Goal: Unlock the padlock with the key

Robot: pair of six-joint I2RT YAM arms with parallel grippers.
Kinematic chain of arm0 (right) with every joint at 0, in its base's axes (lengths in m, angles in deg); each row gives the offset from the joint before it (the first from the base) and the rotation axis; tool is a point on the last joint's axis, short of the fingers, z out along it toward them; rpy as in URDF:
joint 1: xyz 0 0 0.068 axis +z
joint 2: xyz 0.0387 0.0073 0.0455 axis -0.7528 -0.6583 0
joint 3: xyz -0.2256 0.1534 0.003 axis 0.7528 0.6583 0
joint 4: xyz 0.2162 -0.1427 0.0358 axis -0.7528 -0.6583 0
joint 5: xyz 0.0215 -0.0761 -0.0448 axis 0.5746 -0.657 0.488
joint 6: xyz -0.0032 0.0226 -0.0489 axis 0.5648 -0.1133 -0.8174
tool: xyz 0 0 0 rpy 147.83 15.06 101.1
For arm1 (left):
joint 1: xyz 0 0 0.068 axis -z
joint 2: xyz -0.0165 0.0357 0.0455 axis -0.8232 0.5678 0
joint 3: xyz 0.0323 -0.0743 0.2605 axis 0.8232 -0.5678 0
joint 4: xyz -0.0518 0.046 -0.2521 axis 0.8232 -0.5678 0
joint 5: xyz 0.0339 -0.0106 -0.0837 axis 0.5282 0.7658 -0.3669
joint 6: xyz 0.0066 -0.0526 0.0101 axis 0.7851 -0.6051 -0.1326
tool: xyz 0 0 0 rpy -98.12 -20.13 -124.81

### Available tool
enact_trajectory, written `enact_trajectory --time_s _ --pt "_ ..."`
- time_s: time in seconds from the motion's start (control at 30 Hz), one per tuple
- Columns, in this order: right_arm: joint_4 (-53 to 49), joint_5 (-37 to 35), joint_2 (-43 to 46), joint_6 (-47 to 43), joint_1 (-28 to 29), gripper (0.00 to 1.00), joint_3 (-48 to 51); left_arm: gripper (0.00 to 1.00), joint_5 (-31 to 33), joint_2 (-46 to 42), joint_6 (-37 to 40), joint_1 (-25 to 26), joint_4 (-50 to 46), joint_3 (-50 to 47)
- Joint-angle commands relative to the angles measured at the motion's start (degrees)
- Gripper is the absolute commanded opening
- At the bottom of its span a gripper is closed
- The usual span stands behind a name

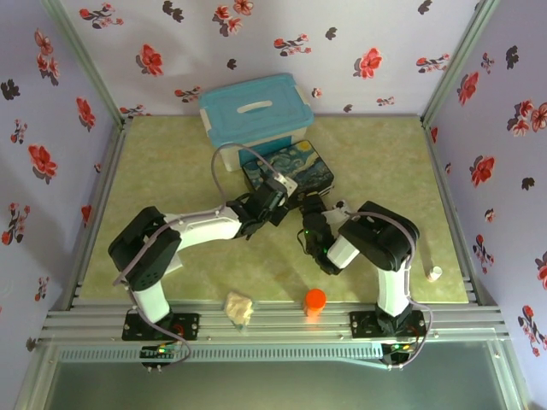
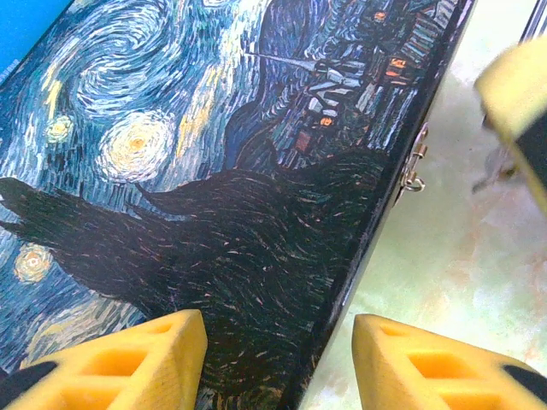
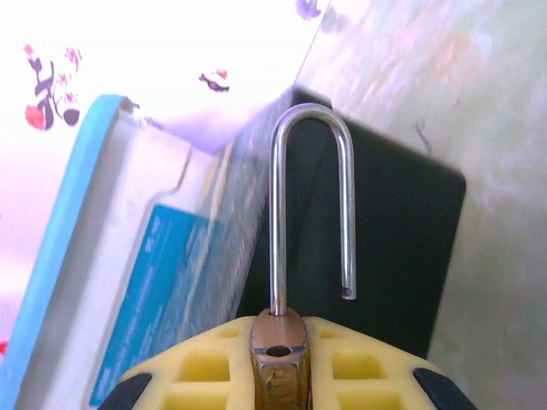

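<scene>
The padlock [image 3: 278,357] sits clamped in the right hand [image 3: 279,377], shackle open.

A robot lab booth: floral-papered walls [image 1: 359,34] from 9 to 3 o'clock, aluminium rails [image 1: 273,329] at 6 o'clock, left arm [image 1: 192,226] and right arm [image 1: 389,243] bolted there.

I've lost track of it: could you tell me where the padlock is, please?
Right wrist view: the padlock is clamped in the right hand, shackle open, pointing toward the painted tin.
</scene>
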Motion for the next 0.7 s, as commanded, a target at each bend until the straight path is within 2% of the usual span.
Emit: enact_trajectory --time_s 0.0,0.07,0.13,0.2,0.23,0.33,0.4,0.53,0.67 --pt "2.60 -0.10 0.79 -1.41 -2.20 0.00 0.87 0.48 0.31 1.86 -0.11 -0.07 -16.72 -4.98" --pt "2.08 2.67 2.11 -4.07 -3.11 0.00 1.25 0.48 1.52 1.45 -0.41 -0.22 -17.31 -4.87" --pt "-4.84 7.66 6.01 -6.95 -4.07 0.00 1.51 0.48 2.17 1.16 -0.59 -0.59 -18.34 -4.56" --pt "-20.63 18.81 12.23 -8.44 -7.04 0.00 -0.44 0.49 2.74 0.34 -0.57 -1.09 -18.54 -4.70" --pt "-29.11 22.56 15.44 -10.96 -7.50 0.00 -1.50 0.49 3.08 -0.18 -0.51 -1.37 -18.33 -4.80" --pt "-45.21 31.04 22.81 -16.57 -8.06 0.00 -1.45 0.51 3.12 -1.55 -0.15 -2.38 -18.35 -4.09" --pt "-49.51 35.28 25.99 -17.79 -8.94 0.00 0.73 0.52 3.29 -1.93 2.19 -2.94 -18.95 -2.82" --pt "-59.48 48.82 29.22 -21.80 -11.39 0.00 0.71 0.55 4.32 -2.85 4.12 -4.29 -19.44 -0.86" --pt "-69.18 52.29 34.27 -25.16 -13.20 0.00 0.78 0.56 4.66 -4.83 5.51 -6.62 -19.86 -0.31"
